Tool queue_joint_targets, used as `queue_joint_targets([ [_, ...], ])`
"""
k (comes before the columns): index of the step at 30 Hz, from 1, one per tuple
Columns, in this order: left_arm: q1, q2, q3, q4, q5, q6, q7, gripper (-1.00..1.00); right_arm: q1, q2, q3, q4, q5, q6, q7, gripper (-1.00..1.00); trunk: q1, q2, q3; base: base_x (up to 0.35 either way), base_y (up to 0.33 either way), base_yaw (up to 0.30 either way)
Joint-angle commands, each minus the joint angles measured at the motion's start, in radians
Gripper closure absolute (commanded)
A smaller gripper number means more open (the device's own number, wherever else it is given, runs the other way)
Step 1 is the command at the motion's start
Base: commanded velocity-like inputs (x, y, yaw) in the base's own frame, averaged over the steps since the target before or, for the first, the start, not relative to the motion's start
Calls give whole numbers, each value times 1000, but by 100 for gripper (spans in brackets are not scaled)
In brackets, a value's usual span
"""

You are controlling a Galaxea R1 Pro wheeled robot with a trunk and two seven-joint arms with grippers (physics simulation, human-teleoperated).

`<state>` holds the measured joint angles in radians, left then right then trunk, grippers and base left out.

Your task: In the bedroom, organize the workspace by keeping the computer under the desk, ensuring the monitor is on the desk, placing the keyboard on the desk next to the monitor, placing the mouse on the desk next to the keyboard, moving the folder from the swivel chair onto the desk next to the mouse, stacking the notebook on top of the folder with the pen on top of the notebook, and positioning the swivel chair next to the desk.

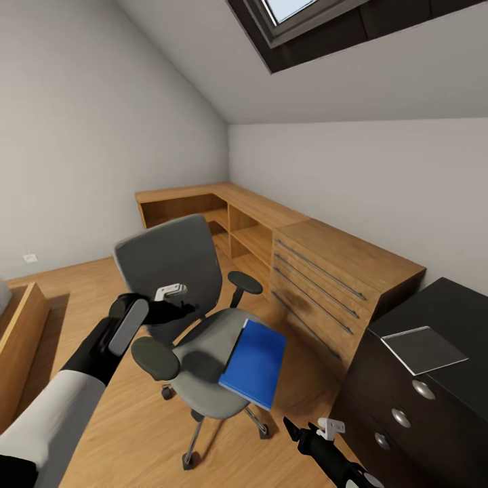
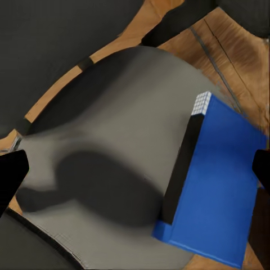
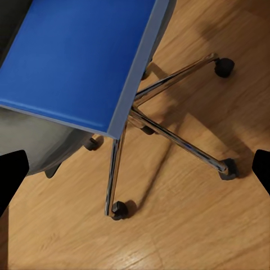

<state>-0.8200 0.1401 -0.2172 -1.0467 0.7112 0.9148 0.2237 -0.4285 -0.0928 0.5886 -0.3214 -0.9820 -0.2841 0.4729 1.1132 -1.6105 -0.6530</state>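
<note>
Nearest the camera, the right gripper (image 1: 303, 430) hangs low by the chair's chrome base (image 3: 169, 129), jaws apart. The folder (image 1: 255, 362) lies on the swivel chair (image 1: 196, 325) seat, overhanging its front edge. The left gripper (image 1: 177, 306) hovers beside the backrest, fingers spread wide and empty. To the right stands the desk (image 1: 434, 318); beyond the chair, a wooden chest (image 1: 339, 271) with open shelves (image 1: 237, 237).

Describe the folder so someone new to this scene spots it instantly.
Find the grey swivel chair in the middle of the wooden floor, in front of the long wooden chest. The folder lies flat on its seat, overhanging the seat edge nearest the black desk. It is the only bright-blue thing in the room.
</note>
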Motion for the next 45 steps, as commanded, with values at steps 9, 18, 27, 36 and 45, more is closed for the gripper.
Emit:
queue_joint_targets([
  [9,0,-58,-5,-138,55,92,65,-100,-1,-1,8,1,-10,-4,3,-100,0,0,-1,0,0,0],
  [18,-100,-53,-15,-134,215,106,73,-100,-1,0,9,1,-10,-4,3,-100,0,0,-1,0,0,0],
  [27,-307,16,-17,-9,292,108,50,-100,-1,3,11,25,-9,-6,3,-100,0,0,-1,0,0,0],
  [36,-477,94,-41,103,327,106,39,-100,-1,4,12,28,-9,-6,3,-100,0,0,-1,0,0,17],
  [45,-542,152,-44,168,335,100,40,-100,-1,7,13,34,-10,-41,3,-100,0,0,-1,0,0,230],
])
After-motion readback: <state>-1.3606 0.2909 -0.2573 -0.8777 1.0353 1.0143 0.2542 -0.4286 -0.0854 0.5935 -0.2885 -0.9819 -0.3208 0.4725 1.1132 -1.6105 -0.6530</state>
